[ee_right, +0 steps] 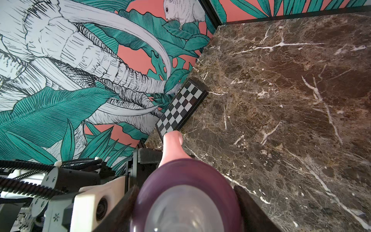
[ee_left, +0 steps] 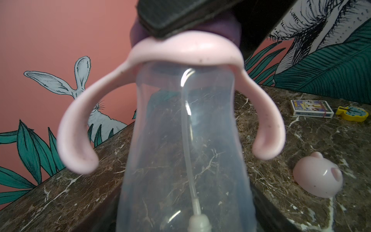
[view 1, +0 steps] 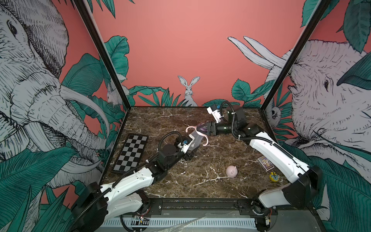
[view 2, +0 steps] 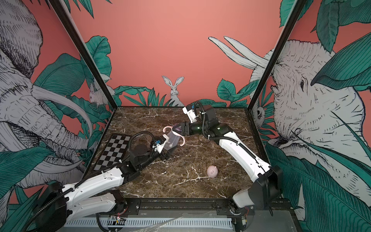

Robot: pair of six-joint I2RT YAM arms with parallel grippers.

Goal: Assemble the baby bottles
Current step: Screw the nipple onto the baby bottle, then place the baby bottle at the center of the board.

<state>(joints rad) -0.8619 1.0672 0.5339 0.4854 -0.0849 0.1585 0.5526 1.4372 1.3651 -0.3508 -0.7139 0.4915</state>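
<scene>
The clear bottle body (view 1: 194,140) (view 2: 171,141) hangs tilted over the middle of the table, with my left gripper (view 1: 191,149) shut on its base. The pink two-handled ring (view 1: 188,128) (ee_left: 186,48) sits round its neck, and a straw (ee_left: 187,130) runs down inside. The purple nipple collar (view 1: 202,128) (ee_right: 160,180) is on top of the ring. My right gripper (view 1: 203,129) (ee_right: 185,190) comes in from the right, a finger pressed on each side of the collar. The pink eared dome cap (view 1: 231,171) (view 2: 212,171) (ee_left: 319,178) lies alone near the front right.
A checkered board (view 1: 131,153) (ee_right: 182,106) lies along the left wall. A small card box (view 1: 265,161) (ee_left: 311,108) and a yellow toy (view 1: 274,176) (ee_left: 352,113) sit at the right edge, beside the right arm.
</scene>
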